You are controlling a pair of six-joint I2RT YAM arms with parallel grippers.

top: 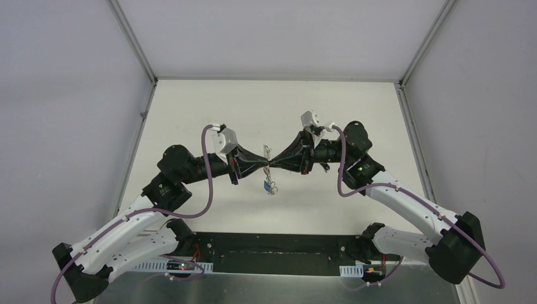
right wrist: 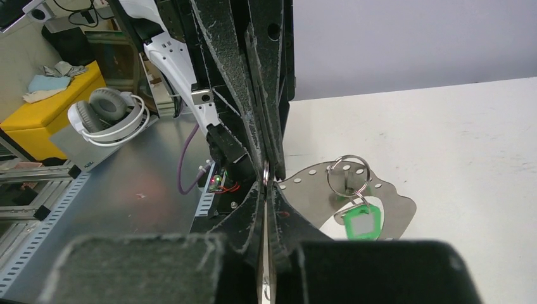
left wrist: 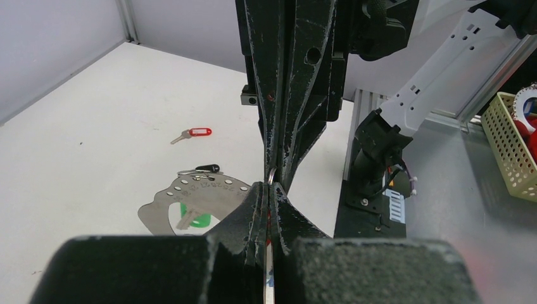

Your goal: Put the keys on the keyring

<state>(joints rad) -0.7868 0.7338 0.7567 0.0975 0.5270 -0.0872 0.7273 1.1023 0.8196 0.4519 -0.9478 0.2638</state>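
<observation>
Over mid-table, pinching shut tip to tip, left gripper (left wrist: 269, 190) against right gripper (right wrist: 266, 187), at one small silvery ring (left wrist: 271, 174); lying at ten o'clock, one red-headed key (left wrist: 193, 133); at eight, one green-headed key (left wrist: 192, 220).

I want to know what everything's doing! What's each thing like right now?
Left end effector: shut.
Right end effector: shut, tip-to-tip with the left.
Red-tagged key: lying loose on the table.
Green-tagged key: hooked to a silver ring.
Metal plate: held up at the grippers.
</observation>
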